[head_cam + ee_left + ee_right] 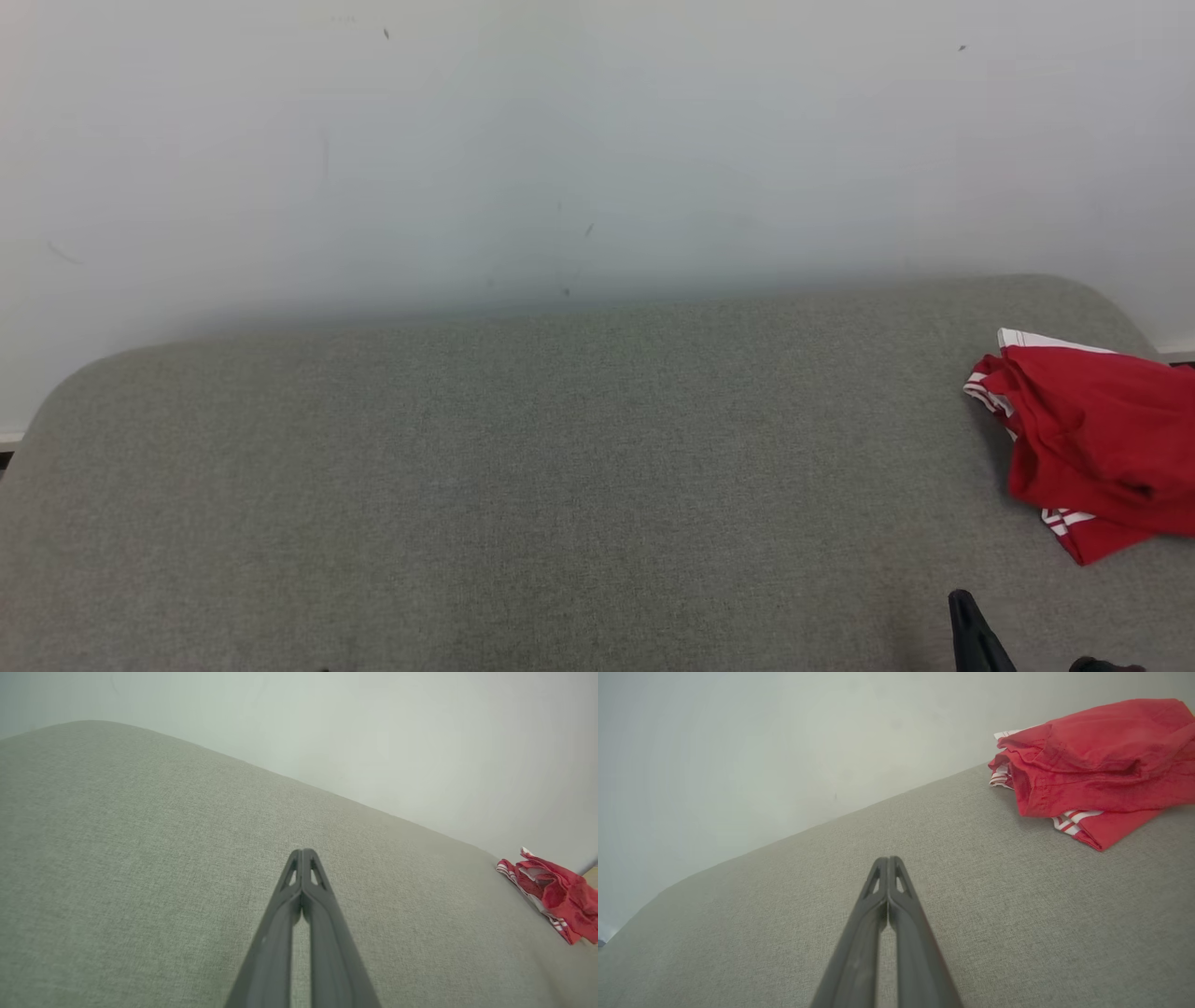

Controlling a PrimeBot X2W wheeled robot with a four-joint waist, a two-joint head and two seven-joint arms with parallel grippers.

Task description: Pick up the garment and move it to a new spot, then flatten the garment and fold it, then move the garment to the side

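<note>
The garment (1092, 439) is a red piece of clothing with white stripes, lying bunched at the far right of a grey fabric surface (523, 485). The left wrist view has the garment (556, 893) far off to the right, and the right wrist view has the garment (1092, 765) at the upper right. My left gripper (302, 851) hovers over bare grey fabric, shut with nothing between its fingers. My right gripper (888, 859) is shut and empty too, well short of the garment. In the head view the right gripper (963, 599) pokes up at the bottom right, below the garment.
A plain pale wall (579, 140) rises directly behind the grey surface. The surface has rounded far corners (84, 373), and the garment lies close to its right edge. Broad bare fabric stretches to the left of the garment.
</note>
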